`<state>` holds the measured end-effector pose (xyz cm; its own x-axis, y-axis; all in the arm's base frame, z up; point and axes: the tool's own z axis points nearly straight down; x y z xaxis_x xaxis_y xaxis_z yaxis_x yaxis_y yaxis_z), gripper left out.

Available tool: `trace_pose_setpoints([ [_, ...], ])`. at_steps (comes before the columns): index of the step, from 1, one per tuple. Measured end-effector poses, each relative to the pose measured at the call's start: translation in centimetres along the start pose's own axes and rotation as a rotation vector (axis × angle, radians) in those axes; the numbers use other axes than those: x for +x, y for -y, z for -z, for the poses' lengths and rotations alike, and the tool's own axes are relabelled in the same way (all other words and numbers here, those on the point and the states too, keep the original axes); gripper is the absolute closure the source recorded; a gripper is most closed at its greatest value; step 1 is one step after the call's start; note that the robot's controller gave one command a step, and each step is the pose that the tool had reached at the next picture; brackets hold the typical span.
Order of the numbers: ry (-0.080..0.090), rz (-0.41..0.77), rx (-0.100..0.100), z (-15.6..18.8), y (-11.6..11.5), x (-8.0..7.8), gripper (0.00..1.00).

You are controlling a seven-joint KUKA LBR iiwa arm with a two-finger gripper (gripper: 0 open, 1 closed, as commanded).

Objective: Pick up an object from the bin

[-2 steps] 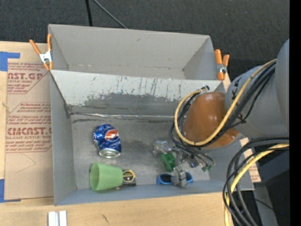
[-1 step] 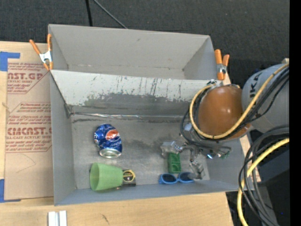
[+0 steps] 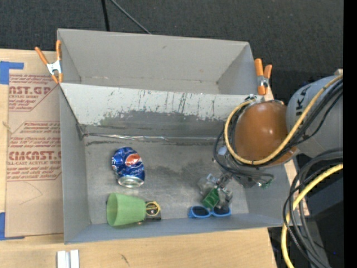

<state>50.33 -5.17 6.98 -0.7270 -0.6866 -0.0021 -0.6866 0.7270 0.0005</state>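
Gripper [image 3: 217, 192] is hanging low over the small green piece [image 3: 211, 200] beside the blue item [image 3: 209, 211] in the bin's [image 3: 167, 66] near-right corner, grip state unclear, so you should be centring before closing.

The bin [image 3: 167, 121] was grey metal, dull and not shiny, and its back wall looked scratched and rubbed. The blue can [image 3: 128, 166] was thin metal, shiny and dented. The green cup [image 3: 124, 210] was smooth plastic with a soft, dull look. The blue sunglasses [image 3: 202, 211] were glossy plastic. The round brown cover [image 3: 261, 132] on the arm was smooth and shiny.
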Motion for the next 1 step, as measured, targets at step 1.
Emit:
trace_pose_setpoints([
  [1,0.005,-0.033,0.006,15.85,-0.07,-0.76,1.00],
])
